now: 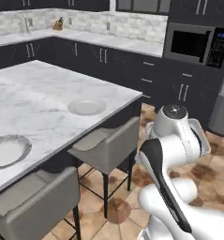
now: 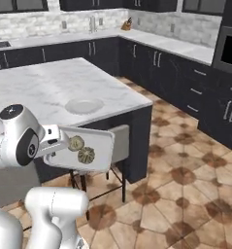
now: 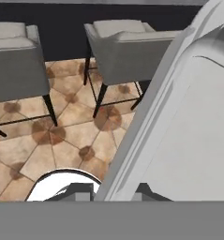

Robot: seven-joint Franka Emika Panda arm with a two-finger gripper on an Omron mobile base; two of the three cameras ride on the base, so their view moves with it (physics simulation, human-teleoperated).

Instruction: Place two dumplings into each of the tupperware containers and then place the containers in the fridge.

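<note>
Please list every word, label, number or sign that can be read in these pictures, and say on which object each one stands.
No text can be read in any view.
Microwave: its dark control panel carries small blue marks, too blurred to read.
Tupperware container with two dumplings, held by the arm: no label.
Plates, counter and cabinets: no writing.

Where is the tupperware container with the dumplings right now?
In the right base view the tupperware container is held up in the air at the gripper, left of centre, in front of the island counter, with two dumplings inside.

Base views flank the island [image 1: 48, 93]; hand view faces floor.
</note>
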